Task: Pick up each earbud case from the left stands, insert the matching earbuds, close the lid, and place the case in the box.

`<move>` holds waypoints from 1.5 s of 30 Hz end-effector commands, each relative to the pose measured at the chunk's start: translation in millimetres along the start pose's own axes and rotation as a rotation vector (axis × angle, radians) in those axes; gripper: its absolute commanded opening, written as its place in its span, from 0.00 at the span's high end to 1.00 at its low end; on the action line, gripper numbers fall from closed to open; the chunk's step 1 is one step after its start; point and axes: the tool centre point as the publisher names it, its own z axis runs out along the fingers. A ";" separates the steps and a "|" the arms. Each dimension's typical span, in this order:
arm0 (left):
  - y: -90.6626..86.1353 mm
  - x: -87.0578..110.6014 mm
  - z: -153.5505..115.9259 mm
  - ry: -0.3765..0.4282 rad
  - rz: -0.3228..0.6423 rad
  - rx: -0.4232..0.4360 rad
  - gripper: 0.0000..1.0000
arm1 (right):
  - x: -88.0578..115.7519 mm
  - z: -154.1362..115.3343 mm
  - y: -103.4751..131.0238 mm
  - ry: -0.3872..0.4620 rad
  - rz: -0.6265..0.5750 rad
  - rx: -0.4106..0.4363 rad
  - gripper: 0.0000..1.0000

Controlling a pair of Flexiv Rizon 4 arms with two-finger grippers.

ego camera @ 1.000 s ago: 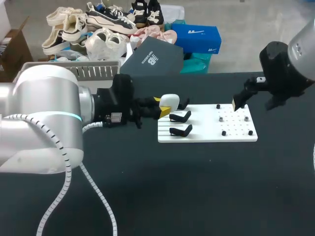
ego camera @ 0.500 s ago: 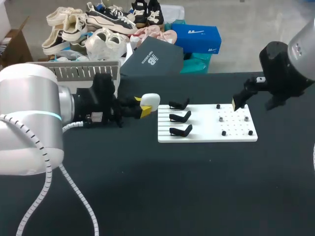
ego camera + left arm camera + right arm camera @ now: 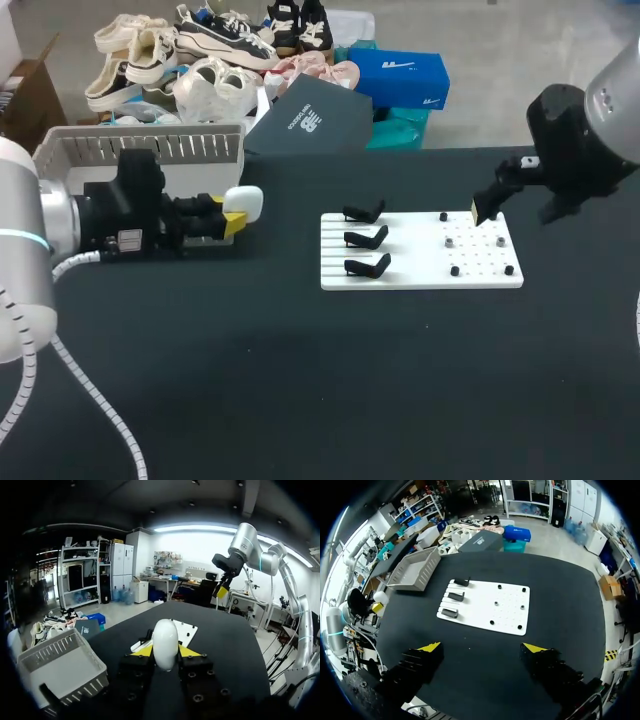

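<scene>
Earbud case [image 3: 245, 203], white and egg-shaped, was clamped between the yellow tips of the left gripper [image 3: 165, 651], one finger on each flank, and it was held clear above the black table [image 3: 300, 390]. Its lid looked closed, though no seam could be made out. And where was it? Just beside the near corner of the grey slatted box [image 3: 140, 148], outside the wall and not yet over the opening.

Further out, the three black stands [image 3: 367, 238] on the white board [image 3: 480, 278] all stood bare, well apart from the case. Small dark pegs [image 3: 451, 241] dotted the other half of that board. No earbuds lay among them.

Over at the board's far right edge hovered the right gripper [image 3: 482, 647], fingers spread wide with nothing between them.

By my reading, this was the placing step, and with every stand vacant it may well have been the last case. The next move called for swinging the case sideways over the box rim, high enough to clear the slatted wall. After that it needed lowering into the box before the fingers parted. Letting go too early would have dropped it on the table beside the box.
</scene>
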 end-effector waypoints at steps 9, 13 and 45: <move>44.8 4.6 -3.1 -0.019 -0.026 -0.726 1.00 | 2.4 -0.5 -0.3 -0.007 0.001 0.002 0.00; 69.3 1.3 -2.7 -0.017 -0.036 -0.753 1.00 | 2.4 -0.5 -0.3 -0.007 0.001 0.002 0.00; 207.0 28.0 20.9 0.081 -0.190 -0.776 1.00 | 2.4 -0.5 -0.3 -0.007 0.001 0.002 0.00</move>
